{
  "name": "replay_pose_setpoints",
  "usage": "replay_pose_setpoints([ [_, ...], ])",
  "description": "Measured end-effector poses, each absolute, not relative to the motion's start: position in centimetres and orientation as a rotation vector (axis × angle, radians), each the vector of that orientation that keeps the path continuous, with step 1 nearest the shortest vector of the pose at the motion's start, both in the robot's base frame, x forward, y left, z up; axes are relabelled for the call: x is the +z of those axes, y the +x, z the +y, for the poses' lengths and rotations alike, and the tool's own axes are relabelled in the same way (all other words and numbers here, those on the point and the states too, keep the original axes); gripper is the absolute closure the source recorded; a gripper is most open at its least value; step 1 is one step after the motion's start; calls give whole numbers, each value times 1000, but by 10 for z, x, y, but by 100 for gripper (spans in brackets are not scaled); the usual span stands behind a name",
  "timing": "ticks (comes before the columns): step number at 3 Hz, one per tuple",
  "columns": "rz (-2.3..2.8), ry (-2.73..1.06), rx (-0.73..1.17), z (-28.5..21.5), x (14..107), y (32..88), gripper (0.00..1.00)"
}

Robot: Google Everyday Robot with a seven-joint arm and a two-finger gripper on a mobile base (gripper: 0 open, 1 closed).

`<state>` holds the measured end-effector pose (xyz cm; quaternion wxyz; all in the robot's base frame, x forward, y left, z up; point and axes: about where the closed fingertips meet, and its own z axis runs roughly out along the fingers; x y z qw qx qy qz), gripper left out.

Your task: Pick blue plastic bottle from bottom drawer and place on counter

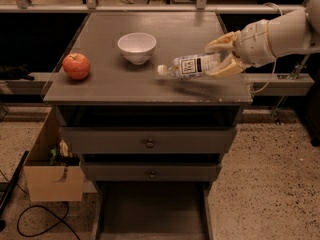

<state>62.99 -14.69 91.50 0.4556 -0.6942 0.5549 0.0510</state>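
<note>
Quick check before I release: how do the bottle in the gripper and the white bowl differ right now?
The blue plastic bottle is on its side, cap pointing left, clamped in the gripper over the right part of the counter. The white bowl stands upright and free on the counter. The bottle is clear, long and labelled, while the bowl is plain white and round. Both are at the counter, close together.

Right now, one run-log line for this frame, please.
phase: placing | end effector: shut on blue plastic bottle, held horizontal above counter, not released | bottom drawer: open
</note>
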Motion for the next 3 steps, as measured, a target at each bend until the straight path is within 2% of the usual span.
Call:
replay_pose_setpoints([
  [2, 1394, -1697, 191, -129, 862, 647, 100],
  [3, 1397, -1695, 200, -128, 858, 648, 82],
])
